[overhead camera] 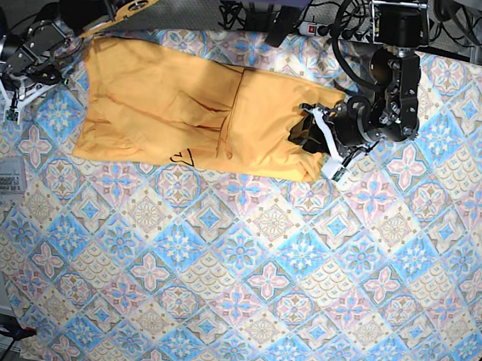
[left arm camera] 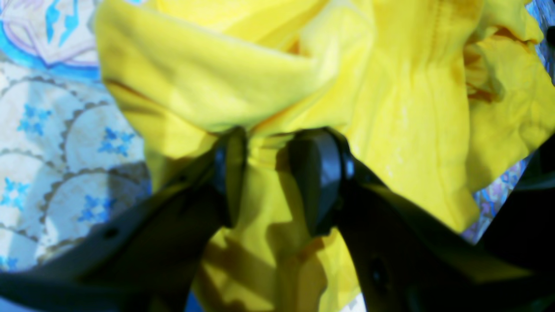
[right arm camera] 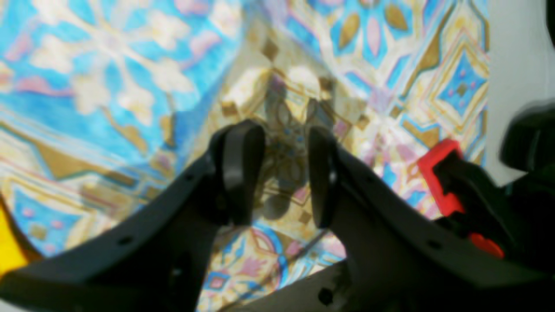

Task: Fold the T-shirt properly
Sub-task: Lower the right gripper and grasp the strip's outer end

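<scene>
T-shirt [overhead camera: 187, 116] cloth lies spread toward the far edge of the patterned tablecloth [overhead camera: 241, 266], partly folded, with a seam running across its middle. At the shirt's edge, the left gripper [left arm camera: 269, 173] has its fingers part-closed on a bunched ridge of yellow fabric, so a fold looks under way. Next that pinched edge should probably be lifted and carried across the shirt. Beyond the shirt's opposite end, the right gripper [right arm camera: 282, 173] hovers over bare tablecloth, fingers parted and holding nothing (a red clamp [right arm camera: 451, 182] shows beside it). Cables and a power strip [overhead camera: 311, 25] lie beyond the shirt.
</scene>
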